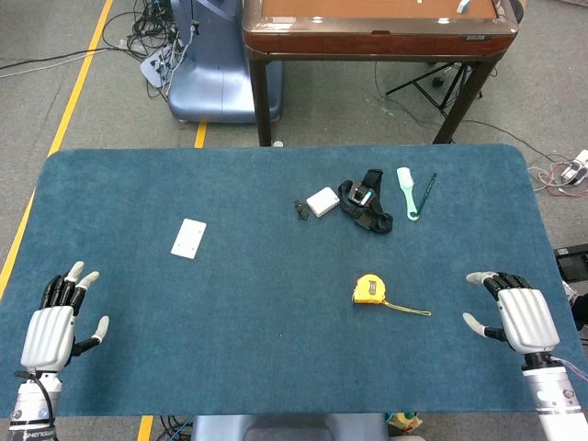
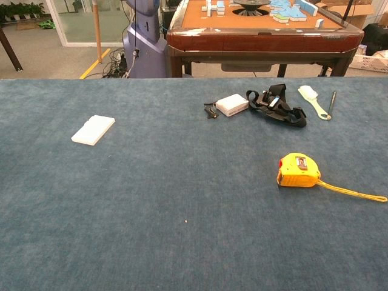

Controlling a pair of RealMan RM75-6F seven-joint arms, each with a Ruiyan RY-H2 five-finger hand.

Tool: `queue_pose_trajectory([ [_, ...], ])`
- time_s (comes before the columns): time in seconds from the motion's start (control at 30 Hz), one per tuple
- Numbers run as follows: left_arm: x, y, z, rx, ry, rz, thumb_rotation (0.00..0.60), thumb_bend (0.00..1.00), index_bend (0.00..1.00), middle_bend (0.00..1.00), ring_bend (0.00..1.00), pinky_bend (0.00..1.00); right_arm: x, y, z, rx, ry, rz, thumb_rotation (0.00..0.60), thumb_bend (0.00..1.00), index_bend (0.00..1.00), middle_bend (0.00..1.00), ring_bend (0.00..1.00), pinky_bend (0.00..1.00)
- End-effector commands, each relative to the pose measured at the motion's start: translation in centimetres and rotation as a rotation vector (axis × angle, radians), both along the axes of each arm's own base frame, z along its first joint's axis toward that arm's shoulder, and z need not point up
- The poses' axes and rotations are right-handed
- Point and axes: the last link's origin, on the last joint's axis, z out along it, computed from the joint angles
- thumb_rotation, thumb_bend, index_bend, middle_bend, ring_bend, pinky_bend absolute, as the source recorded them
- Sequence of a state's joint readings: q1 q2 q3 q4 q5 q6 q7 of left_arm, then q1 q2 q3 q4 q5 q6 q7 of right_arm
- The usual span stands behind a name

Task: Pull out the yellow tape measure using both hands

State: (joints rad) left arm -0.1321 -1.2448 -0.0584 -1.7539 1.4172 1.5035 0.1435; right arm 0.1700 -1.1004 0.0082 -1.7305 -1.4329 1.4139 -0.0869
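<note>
The yellow tape measure lies on the blue table, right of centre, with a thin yellow cord trailing to its right. My right hand is held partly open above the table near the table's right front edge, well to the right of the tape measure and apart from it. My left hand is held open above the table at the left front corner, far from it. Neither hand shows in the chest view.
A white flat box lies left of centre. Behind the tape measure lie a small white box, a black strap, a pale green brush and a pen. A wooden table stands beyond.
</note>
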Motion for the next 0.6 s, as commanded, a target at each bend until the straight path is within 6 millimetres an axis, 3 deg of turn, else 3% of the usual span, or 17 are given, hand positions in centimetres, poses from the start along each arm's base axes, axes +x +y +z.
queue_pose_trajectory([
  [0.03,0.0,0.0,-0.1,-0.005,-0.004,0.001,0.6,0.35,0.13,0.0,0.0,0.0,0.0,0.2,0.0,0.005,0.005,-0.007,0.6,0.28,0.33,0.37,0.3,0.29],
  [0.3,0.2,-0.1,-0.2,-0.005,-0.021,-0.009,0.6,0.35,0.13,0.0,0.0,0.0,1.2,-0.5,-1.4,0.068,0.003,-0.007,0.6,0.27,0.33,0.37,0.3,0.29],
  [0.6,0.4,-0.3,0.3,-0.01,-0.036,-0.001,0.6,0.35,0.13,0.0,0.0,0.0,4.1,-4.4,-6.2,0.237,0.04,0.046,0.6,0.25,0.29,0.34,0.31,0.29],
])
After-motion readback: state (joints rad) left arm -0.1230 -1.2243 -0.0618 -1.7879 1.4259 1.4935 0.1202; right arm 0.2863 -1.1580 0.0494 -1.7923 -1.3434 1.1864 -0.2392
